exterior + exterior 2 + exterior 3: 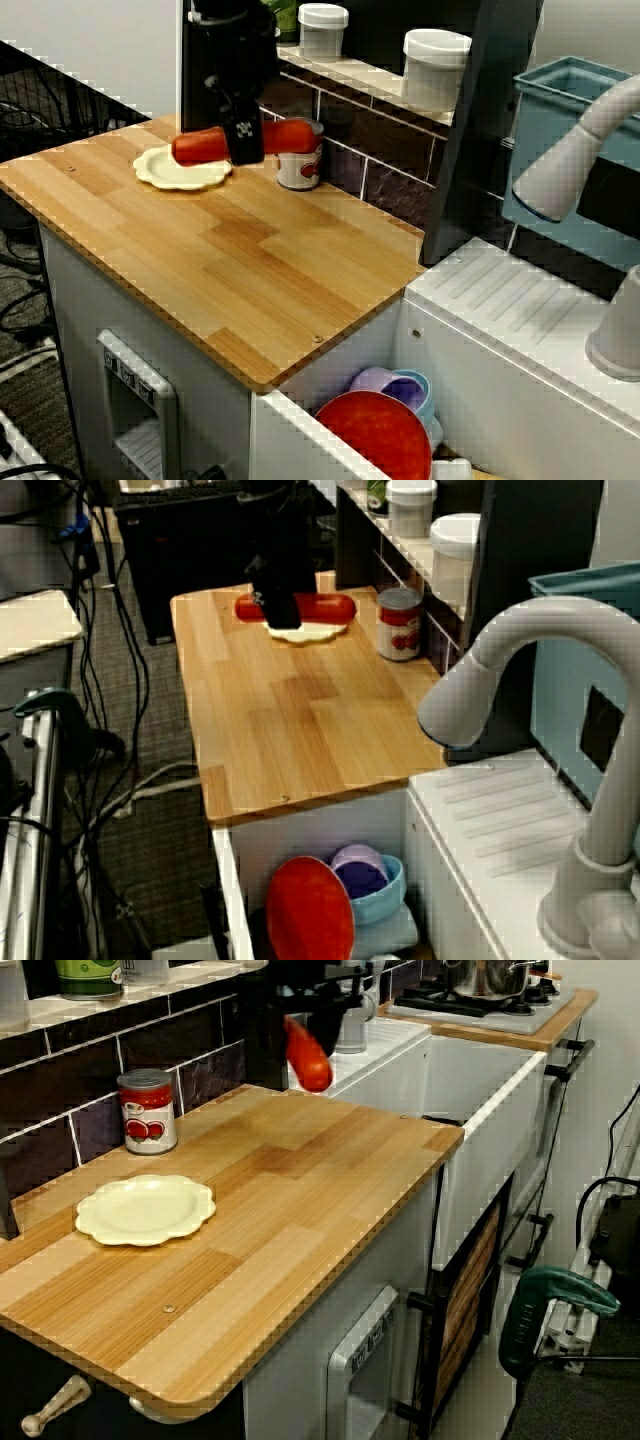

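A toy kitchen's wooden counter (250, 260) is running along a dark tiled wall, with white jars (436, 66) sitting on the ledge above it. The black gripper (243, 140) is hanging over the counter's middle, its fingers pinching a long red sausage (290, 135) about its middle, so the sausage is sticking out level on both sides. The fingers are covering its middle in the view across the counter and in the view from over the tap. In the low view from the counter's end the arm is running off the top edge and is hard to separate from the dark background. There only one rounded end of the sausage is showing, clearly raised off the wood. A pale yellow scalloped plate (180, 172) is lying flat below, partly masked by the sausage in the view across the counter. Whether the sausage is hanging straight over the plate or off to one side I cannot tell. A tomato can (299, 165) is standing upright by the wall, just beside the plate.
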Robot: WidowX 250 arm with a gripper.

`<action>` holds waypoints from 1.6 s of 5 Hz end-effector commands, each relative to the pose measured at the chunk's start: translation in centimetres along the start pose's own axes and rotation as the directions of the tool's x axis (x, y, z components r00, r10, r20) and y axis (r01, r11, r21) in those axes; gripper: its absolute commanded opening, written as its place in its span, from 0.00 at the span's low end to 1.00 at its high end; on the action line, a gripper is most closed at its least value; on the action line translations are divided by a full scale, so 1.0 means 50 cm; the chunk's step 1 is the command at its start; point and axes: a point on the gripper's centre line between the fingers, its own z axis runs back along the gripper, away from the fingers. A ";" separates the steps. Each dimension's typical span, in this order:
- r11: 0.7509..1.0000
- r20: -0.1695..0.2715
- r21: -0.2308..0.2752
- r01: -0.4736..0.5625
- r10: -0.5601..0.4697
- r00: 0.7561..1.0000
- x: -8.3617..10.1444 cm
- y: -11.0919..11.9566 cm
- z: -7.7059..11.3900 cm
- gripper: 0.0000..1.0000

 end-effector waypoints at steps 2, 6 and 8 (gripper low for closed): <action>0.992 0.014 0.036 0.120 -0.120 0.993 0.005 -0.105 0.000 0.00; 0.985 -0.052 0.119 0.126 -0.120 0.991 0.002 -0.110 -0.107 0.00; 0.986 -0.115 0.123 0.115 -0.101 0.988 -0.015 -0.099 -0.134 0.36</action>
